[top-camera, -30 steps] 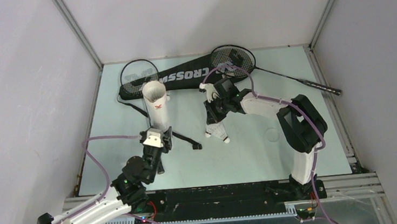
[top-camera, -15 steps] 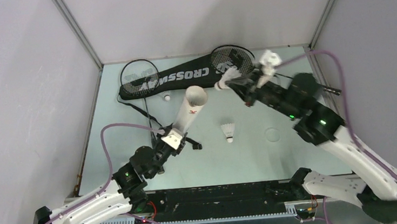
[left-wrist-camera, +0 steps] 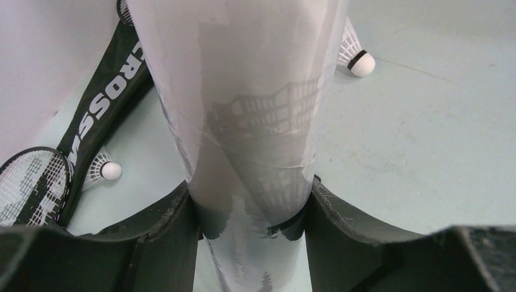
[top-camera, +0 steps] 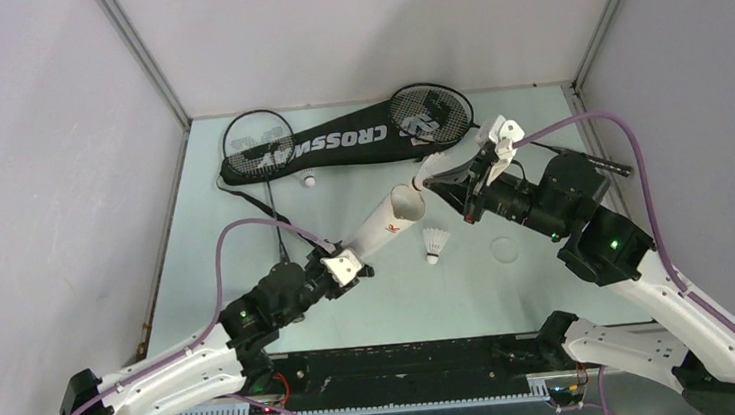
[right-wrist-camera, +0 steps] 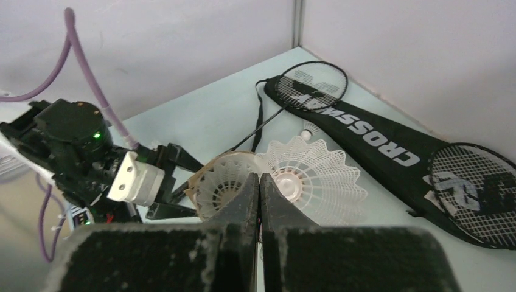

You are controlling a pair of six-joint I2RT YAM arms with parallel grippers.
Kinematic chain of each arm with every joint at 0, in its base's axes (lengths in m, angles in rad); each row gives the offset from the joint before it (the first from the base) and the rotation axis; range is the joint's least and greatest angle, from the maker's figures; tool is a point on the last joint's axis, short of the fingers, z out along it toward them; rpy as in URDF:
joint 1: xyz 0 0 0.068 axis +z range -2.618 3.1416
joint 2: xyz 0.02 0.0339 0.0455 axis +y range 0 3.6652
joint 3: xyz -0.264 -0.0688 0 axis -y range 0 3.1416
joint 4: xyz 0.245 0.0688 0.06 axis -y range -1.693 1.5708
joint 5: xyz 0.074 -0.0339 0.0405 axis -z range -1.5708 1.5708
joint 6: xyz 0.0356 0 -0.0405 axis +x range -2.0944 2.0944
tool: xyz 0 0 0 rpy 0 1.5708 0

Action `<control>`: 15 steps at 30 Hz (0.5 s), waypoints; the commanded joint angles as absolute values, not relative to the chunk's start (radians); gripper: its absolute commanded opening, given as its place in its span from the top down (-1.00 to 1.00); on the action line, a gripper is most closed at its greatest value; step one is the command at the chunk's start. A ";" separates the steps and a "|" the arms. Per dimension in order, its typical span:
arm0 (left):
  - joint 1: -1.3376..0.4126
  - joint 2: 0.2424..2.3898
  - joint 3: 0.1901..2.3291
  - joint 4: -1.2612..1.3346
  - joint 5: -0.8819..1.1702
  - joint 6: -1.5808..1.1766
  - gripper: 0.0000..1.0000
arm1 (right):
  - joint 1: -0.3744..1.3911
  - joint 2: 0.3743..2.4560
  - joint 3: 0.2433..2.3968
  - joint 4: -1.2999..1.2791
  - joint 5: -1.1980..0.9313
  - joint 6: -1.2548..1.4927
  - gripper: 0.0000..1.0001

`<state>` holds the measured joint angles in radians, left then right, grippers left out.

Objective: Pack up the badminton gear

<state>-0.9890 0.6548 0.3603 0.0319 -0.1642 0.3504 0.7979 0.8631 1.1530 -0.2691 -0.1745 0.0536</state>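
My left gripper (top-camera: pixel 344 263) is shut on the lower end of the long white tube (top-camera: pixel 385 226), which tilts up to the right; in the left wrist view my fingers (left-wrist-camera: pixel 251 201) clamp the tube (left-wrist-camera: pixel 249 91). My right gripper (top-camera: pixel 444 177) is shut on the skirt rim of a white shuttlecock (right-wrist-camera: pixel 307 176), held beside the tube's open mouth (right-wrist-camera: pixel 222 182). Another shuttlecock shows inside the mouth. Two loose shuttlecocks lie on the table, one (top-camera: pixel 434 243) near the middle and one (top-camera: pixel 310 179) by the bag. The black CROSSWAY bag (top-camera: pixel 338 142) lies at the back with a racket head at each end (top-camera: pixel 257 142) (top-camera: pixel 432 111).
The right racket's shaft and handle (top-camera: pixel 595 159) run toward the right wall behind my right arm. The bag's black strap (top-camera: pixel 268 211) trails across the table under the tube. A faint round mark (top-camera: pixel 505 250) is on the table surface.
The left gripper has tilted the tube lower and further right. The right gripper has carried its shuttlecock up from the table to the tube's mouth.
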 commanded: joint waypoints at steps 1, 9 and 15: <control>-0.996 0.653 0.436 0.081 -0.114 0.371 0.99 | 0.814 0.848 1.163 -0.306 -0.223 0.104 1.00; -0.996 0.654 0.434 0.080 -0.119 0.386 1.00 | 0.851 0.884 1.163 -0.350 -0.323 0.157 1.00; -0.996 0.666 0.426 0.081 -0.122 0.401 1.00 | 0.867 0.914 1.163 -0.370 -0.303 0.181 1.00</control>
<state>-0.9894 0.6651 0.3752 0.0147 -0.1375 0.3698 0.8570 0.9058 1.1526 -0.3500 -0.2935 0.1493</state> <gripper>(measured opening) 0.569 0.007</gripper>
